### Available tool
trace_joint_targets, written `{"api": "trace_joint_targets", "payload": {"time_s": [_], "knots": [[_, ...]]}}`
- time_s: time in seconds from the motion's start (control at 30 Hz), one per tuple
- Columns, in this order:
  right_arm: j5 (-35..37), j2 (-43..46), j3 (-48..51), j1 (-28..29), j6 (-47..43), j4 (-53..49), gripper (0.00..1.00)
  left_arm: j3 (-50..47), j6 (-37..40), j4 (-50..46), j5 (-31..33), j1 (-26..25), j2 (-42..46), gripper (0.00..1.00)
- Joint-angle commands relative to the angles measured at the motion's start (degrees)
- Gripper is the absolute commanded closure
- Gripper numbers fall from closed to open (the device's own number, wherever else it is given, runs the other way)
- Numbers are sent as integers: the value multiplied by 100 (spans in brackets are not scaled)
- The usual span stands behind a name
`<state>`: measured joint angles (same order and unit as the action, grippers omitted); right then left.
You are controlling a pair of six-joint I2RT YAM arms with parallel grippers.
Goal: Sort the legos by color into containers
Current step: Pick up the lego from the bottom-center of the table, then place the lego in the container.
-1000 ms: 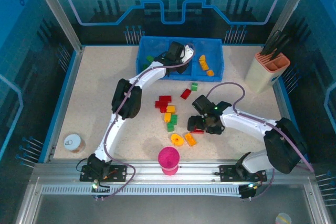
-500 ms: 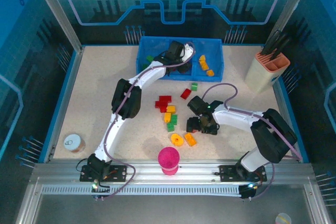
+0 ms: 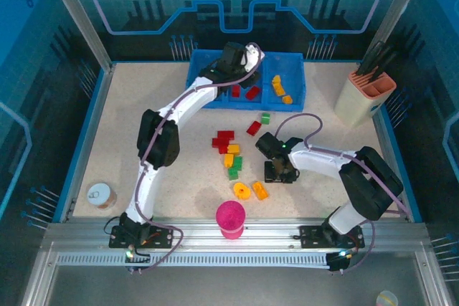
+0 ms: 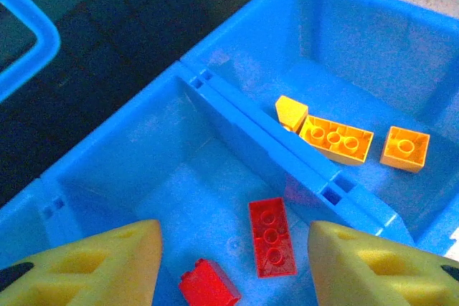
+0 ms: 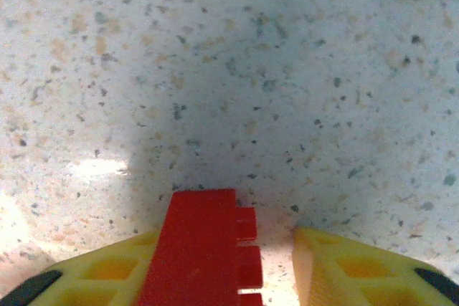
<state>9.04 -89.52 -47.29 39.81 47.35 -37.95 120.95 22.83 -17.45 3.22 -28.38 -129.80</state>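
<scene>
Near the bench's [image 3: 122,127] far edge, left pincer [image 4: 233,266] spread and empty over the middle container [image 4: 161,191], two red legos [image 4: 272,238] lying just below its fingers, orange legos [image 4: 337,140] in the right container [image 4: 358,69], toward the bench's centre, right pincer [image 5: 228,249] spread around a red brick [image 5: 197,249], brick against one finger, gap at the other.

red brick [image 5: 201,249]: lower end cut off at bottom edge | right hand [image 5: 237,270] fingers [image 5: 351,270]: bases cut off likewise
</scene>
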Motion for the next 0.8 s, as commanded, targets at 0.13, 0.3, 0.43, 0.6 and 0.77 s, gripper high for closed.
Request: {"api": "trace_joint_targets", "payload": {"time_s": [0.13, 0.3, 0.43, 0.6, 0.77], "knots": [[-68, -223, -100, 71, -415, 477, 72, -623, 42, -186, 337, 1, 1040, 43], [20, -108, -501, -67, -1029, 87, 78, -1436, -135, -442, 524, 17, 2253, 41], [384, 13, -1175, -207, -1866, -382, 79, -2382, -373, -718, 646, 17, 3306, 39], [680, -286, -2465, -420, -3039, -395, 79, -3796, -956, -1017, 798, 17, 4802, 38], [652, -1142, -3773, -487, -3817, 30, 78, -4815, -1521, -1463, 782, 17, 6090, 36]]}}
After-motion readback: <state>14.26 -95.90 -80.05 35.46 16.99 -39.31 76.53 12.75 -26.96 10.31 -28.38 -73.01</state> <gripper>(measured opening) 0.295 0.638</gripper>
